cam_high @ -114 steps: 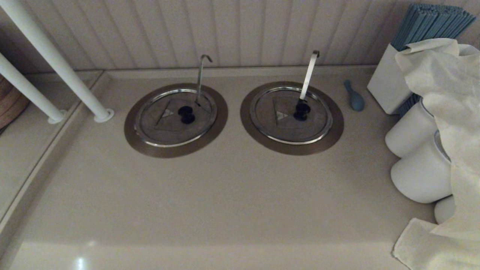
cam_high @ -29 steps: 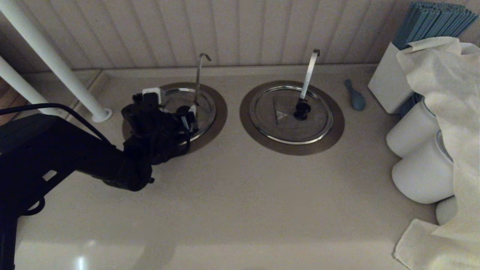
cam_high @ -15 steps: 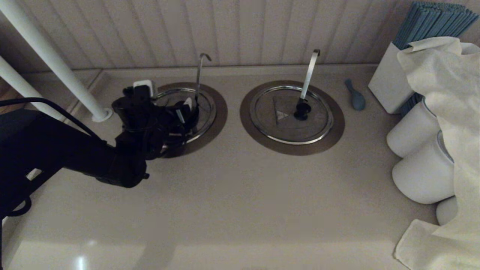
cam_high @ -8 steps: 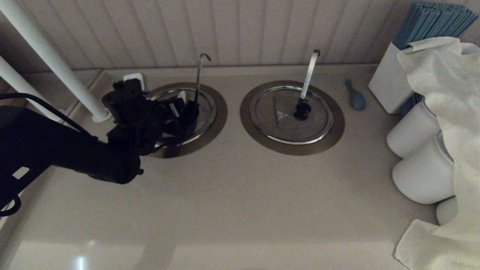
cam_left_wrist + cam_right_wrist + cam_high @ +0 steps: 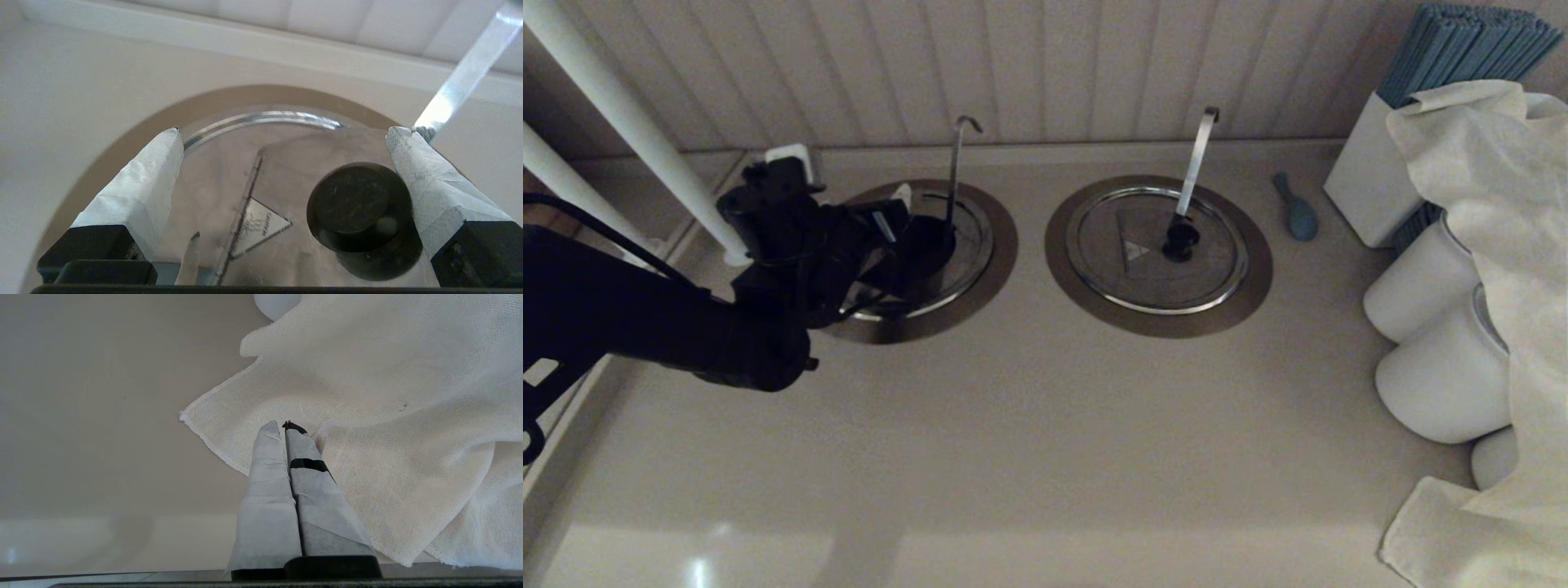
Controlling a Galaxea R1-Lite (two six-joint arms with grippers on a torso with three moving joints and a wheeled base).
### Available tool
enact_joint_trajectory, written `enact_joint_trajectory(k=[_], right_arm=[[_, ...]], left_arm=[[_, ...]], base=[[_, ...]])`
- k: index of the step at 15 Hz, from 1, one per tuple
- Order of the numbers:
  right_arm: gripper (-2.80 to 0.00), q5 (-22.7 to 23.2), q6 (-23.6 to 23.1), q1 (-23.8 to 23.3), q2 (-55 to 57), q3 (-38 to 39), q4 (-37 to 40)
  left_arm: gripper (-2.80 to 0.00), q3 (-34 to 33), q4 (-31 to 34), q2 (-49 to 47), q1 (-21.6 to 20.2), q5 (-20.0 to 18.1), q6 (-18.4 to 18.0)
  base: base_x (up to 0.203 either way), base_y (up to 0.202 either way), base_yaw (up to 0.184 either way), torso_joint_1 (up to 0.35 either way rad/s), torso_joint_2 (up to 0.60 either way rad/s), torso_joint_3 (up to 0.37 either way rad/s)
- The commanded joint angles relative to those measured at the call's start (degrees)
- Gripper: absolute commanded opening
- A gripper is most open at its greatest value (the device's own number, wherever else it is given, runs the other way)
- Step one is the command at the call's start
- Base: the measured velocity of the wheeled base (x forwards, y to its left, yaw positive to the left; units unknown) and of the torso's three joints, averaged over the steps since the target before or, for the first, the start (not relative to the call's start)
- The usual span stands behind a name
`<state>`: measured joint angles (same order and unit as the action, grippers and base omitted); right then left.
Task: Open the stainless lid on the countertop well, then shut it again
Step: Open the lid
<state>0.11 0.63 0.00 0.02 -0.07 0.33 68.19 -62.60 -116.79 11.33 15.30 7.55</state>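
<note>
The stainless lid (image 5: 968, 245) lies flat in the left countertop well, inside its brushed collar (image 5: 1001, 269); the dark hole is hidden beneath it. The thin grey hooked rod (image 5: 956, 167) rises just behind the lid. My left gripper (image 5: 915, 229) reaches in from the left, low over the lid and open. In the left wrist view the black knob (image 5: 359, 204) sits between the taped fingers (image 5: 151, 179), close against the other finger and far from this one, beside the triangle mark (image 5: 257, 224). My right gripper (image 5: 286, 426) is shut and empty over a white cloth (image 5: 388, 396), out of the head view.
The twin lid (image 5: 1156, 261) with its bright flat strip (image 5: 1196, 159) sits to the right. Beyond it are a blue spoon (image 5: 1297, 211), a white box of blue sticks (image 5: 1372, 180), white jars (image 5: 1437, 376) and a draped cloth (image 5: 1503, 245). White poles (image 5: 645, 139) stand at the left.
The left arm has come in over the left lid. In the last second its wrist swung left and toward the wall while the fingers stayed round the knob. The lid has not moved.
</note>
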Motion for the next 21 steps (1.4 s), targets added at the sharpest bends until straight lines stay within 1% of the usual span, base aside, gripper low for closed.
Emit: enact_joint_trajectory(k=[1, 2, 4, 9, 14, 16, 18, 19, 20, 21], right_arm=[[-2.80, 0.03, -0.01, 0.00, 0.01, -0.01, 0.02], [-2.80, 0.02, -0.01, 0.00, 0.02, -0.01, -0.02], [-2.80, 0.05, -0.01, 0.00, 0.00, -0.01, -0.03], [-2.80, -0.01, -0.01, 0.00, 0.06, 0.02, 0.02], [-2.80, -0.02, -0.01, 0.00, -0.02, -0.01, 0.02], [-2.80, 0.04, -0.01, 0.00, 0.06, -0.01, 0.02], [-2.80, 0.05, -0.01, 0.00, 0.02, 0.02, 0.02], [-2.80, 0.03, -0.01, 0.00, 0.00, -0.01, 0.02], [-2.80, 0.06, -0.01, 0.00, -0.02, -0.01, 0.02], [-2.80, 0.02, -0.01, 0.00, 0.06, 0.04, -0.02]], left_arm=[[0.00, 0.13, 0.89, 0.95, -0.42, 0.10, 0.41], [0.00, 0.23, 1.76, 1.66, -0.70, -0.13, 1.78], [0.00, 0.56, 2.83, 2.30, -2.05, -1.41, 3.32], [0.00, 1.12, 3.01, 2.01, -4.12, -2.20, 3.44], [0.00, 1.77, 3.71, 1.74, -5.56, -2.29, 3.44], [0.00, 2.49, 3.87, 1.76, -6.73, -2.29, 3.49], [0.00, 3.15, 4.12, 2.51, -7.97, -2.54, 4.27], [0.00, 3.26, 4.77, 2.96, -8.08, -2.68, 4.62], [0.00, 3.07, 6.58, 4.01, -7.90, -2.89, 5.96], [0.00, 2.61, 6.94, 4.11, -7.40, -3.59, 6.61]], base=[[0.000, 0.000, 0.000, 0.000, 0.00, 0.000], [0.000, 0.000, 0.000, 0.000, 0.00, 0.000], [0.000, 0.000, 0.000, 0.000, 0.00, 0.000], [0.000, 0.000, 0.000, 0.000, 0.00, 0.000], [0.000, 0.000, 0.000, 0.000, 0.00, 0.000], [0.000, 0.000, 0.000, 0.000, 0.00, 0.000], [0.000, 0.000, 0.000, 0.000, 0.00, 0.000], [0.000, 0.000, 0.000, 0.000, 0.00, 0.000], [0.000, 0.000, 0.000, 0.000, 0.00, 0.000], [0.000, 0.000, 0.000, 0.000, 0.00, 0.000]])
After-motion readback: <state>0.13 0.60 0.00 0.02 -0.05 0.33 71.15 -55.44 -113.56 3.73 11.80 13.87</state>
